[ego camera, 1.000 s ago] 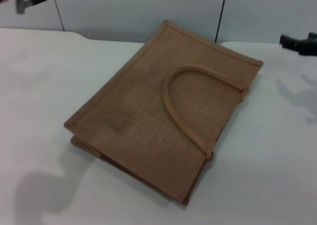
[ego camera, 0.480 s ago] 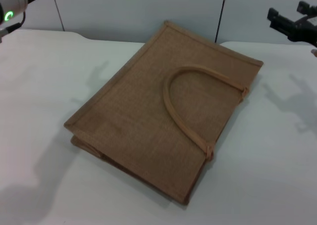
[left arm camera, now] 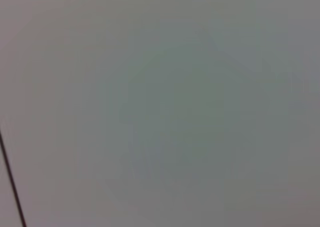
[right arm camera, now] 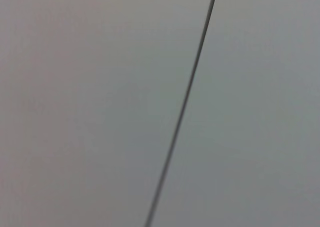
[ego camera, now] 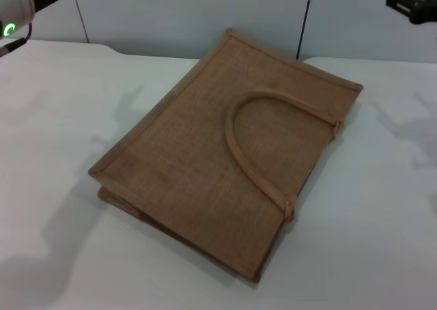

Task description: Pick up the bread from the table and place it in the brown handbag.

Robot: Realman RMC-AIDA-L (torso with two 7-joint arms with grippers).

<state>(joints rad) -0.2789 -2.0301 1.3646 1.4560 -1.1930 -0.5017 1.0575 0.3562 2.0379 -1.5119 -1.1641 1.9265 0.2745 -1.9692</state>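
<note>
Two arms raised high at the head view's top corners: left arm (ego camera: 17,6), right gripper (ego camera: 410,1); fingers open on both. Brown handbag (ego camera: 205,153) lies flat on table (ego camera: 54,119), handle (ego camera: 256,143) uppermost. Bread unseen.

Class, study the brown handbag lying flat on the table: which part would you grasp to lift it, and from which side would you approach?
Probably the arched handle on the brown handbag, approached from above. The bag lies flat on the table, so its panels offer little edge, whereas the strap forms a narrow loop on the top face that fingers could close across near its curved end.
</note>
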